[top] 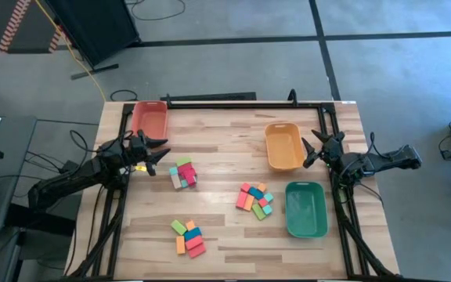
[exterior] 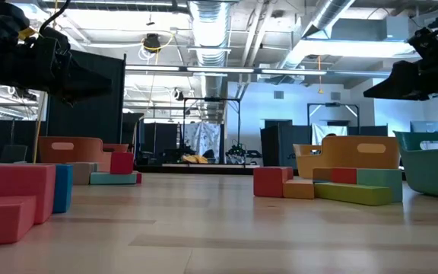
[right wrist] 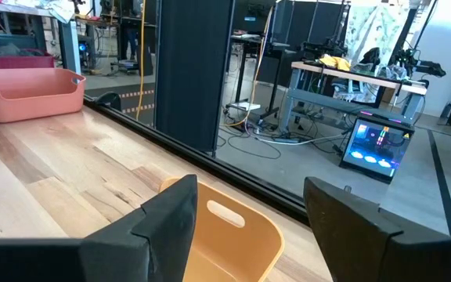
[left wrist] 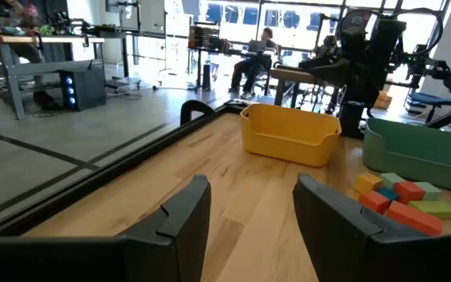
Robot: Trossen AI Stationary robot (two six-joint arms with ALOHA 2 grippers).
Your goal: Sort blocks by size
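The blocks lie on the table in three heaps: one left of centre (top: 183, 173), one right of centre (top: 255, 200), one near the front (top: 188, 236). They are pink, green, orange and teal. The right-of-centre heap also shows in the left wrist view (left wrist: 402, 200). My left gripper (top: 163, 157) is open and empty, above the table just left of the left heap. My right gripper (top: 310, 152) is open and empty, at the right rim of the orange tray (top: 284, 146).
A red-orange tray (top: 149, 118) stands at the far left, the orange tray at the right and a green tray (top: 305, 208) in front of it. A black frame rail (top: 233, 103) runs along the table's far edge. People sit in the room beyond.
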